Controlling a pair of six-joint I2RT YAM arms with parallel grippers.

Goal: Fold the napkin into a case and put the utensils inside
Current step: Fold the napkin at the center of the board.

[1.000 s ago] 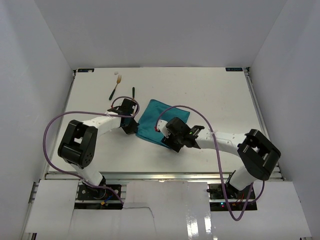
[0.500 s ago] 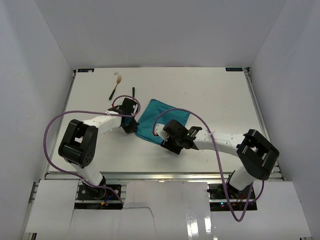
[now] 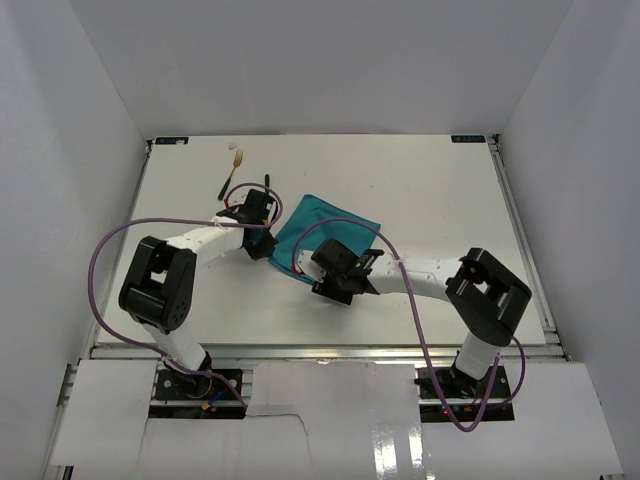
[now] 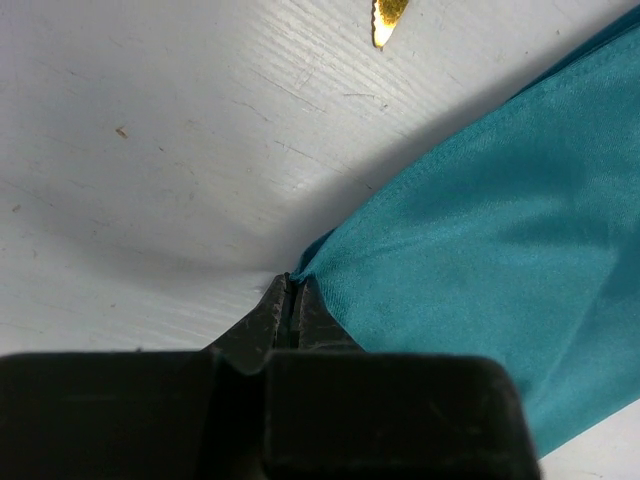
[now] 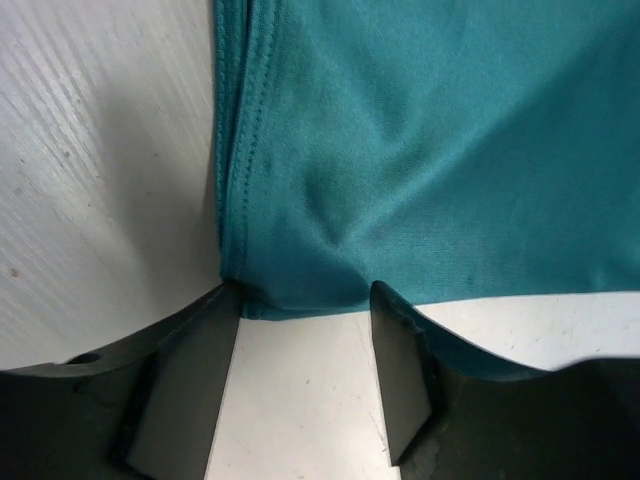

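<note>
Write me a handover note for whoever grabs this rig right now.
Left claw: shut on a corner of the teal soft cloth napkin.
Right claw: open, jaws astride the napkin's near corner, not gripping.
Dark-handled fork with pale gold head and dark-handled knife with gold blade lie on the white table, outside the napkin.
Done: napkin partly folded, edges layered.
Left: finish the case, insert both utensils.
</note>
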